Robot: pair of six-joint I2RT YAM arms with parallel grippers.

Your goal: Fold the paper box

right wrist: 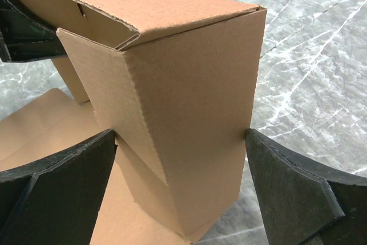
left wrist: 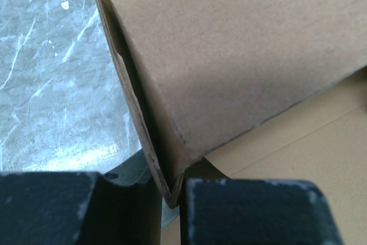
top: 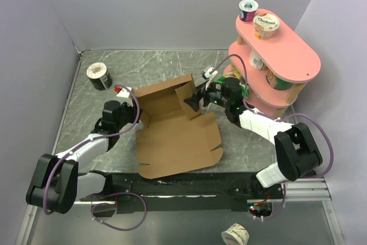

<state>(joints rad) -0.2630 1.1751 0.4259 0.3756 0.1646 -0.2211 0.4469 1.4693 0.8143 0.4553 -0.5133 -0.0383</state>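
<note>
The paper box (top: 178,136), plain brown cardboard, lies half folded in the middle of the table, its base flat and its back and side walls raised. My left gripper (top: 136,116) is at the box's left wall. In the left wrist view it (left wrist: 171,190) is shut on the lower edge of that wall (left wrist: 229,55). My right gripper (top: 196,100) is at the box's right rear corner. In the right wrist view it (right wrist: 180,136) stands open wide, with the folded corner flap (right wrist: 189,84) between its fingertips (right wrist: 86,164) and both tips at the cardboard's edges.
A pink tiered shelf (top: 287,55) holding yogurt cups (top: 266,26) stands at the back right, close behind my right arm. A small round tub (top: 98,76) lies at the back left. Another cup (top: 236,234) lies below the table's near edge. Grey walls enclose the table.
</note>
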